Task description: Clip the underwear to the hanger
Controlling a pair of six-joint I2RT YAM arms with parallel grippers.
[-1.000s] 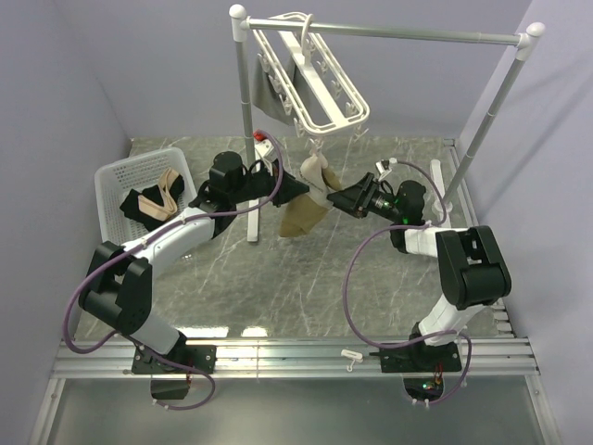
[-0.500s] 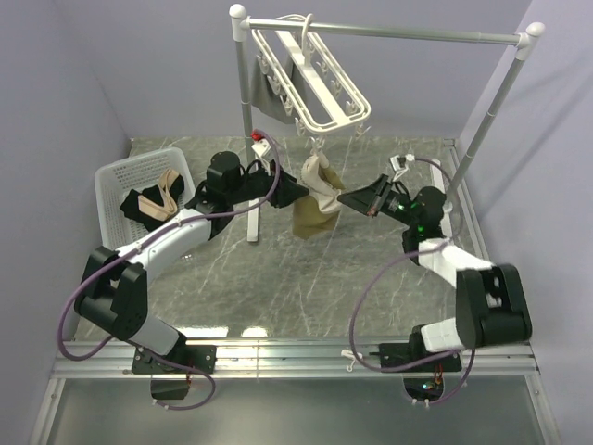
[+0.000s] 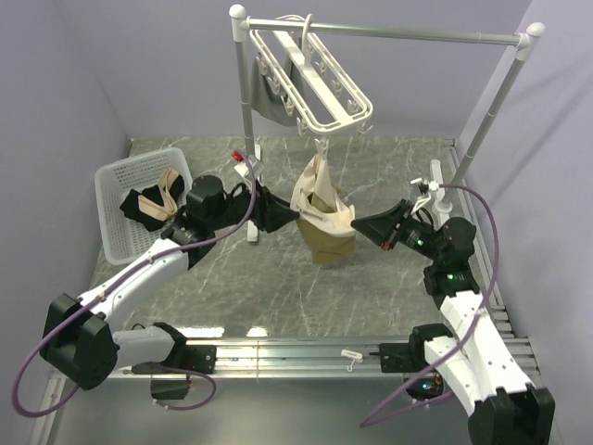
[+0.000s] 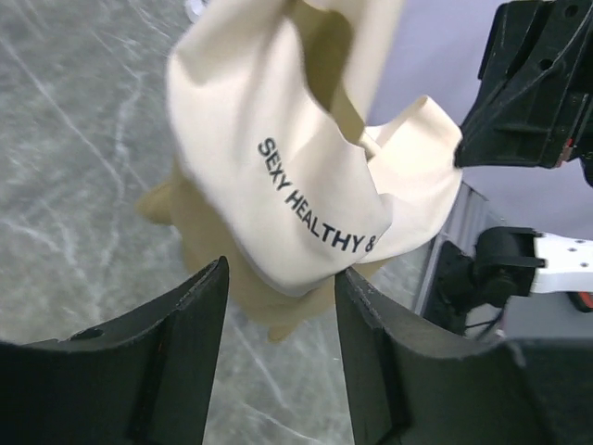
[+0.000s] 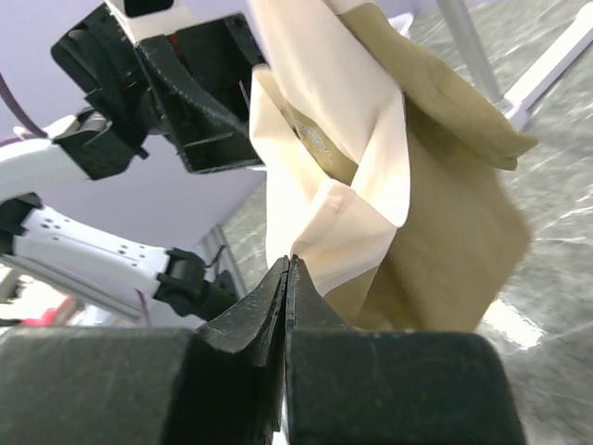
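The tan underwear (image 3: 326,222) with its cream printed waistband (image 4: 278,185) hangs by one corner from a clip under the white hanger (image 3: 315,74), which hangs on the rail. My left gripper (image 3: 283,215) is open just left of the garment. In the left wrist view the waistband hangs just beyond the left gripper's (image 4: 281,273) spread fingertips, not pinched. My right gripper (image 3: 357,225) is at the garment's right edge. In the right wrist view the right gripper's (image 5: 289,261) jaws are shut on the lower corner of the underwear's (image 5: 445,213) waistband fold.
A silver rail stand (image 3: 417,35) carries the hanger, and its left post foot (image 3: 252,232) stands beside my left gripper. A grey garment (image 3: 269,97) hangs behind the frame. A white basket (image 3: 116,185) with black and beige cloths sits at the left. A loose clip (image 3: 350,355) lies on the near rail.
My left gripper has opened, let go of the underwear and drawn back left. My right gripper closed on the waistband and pulled it nearer and rightward, spreading the garment.
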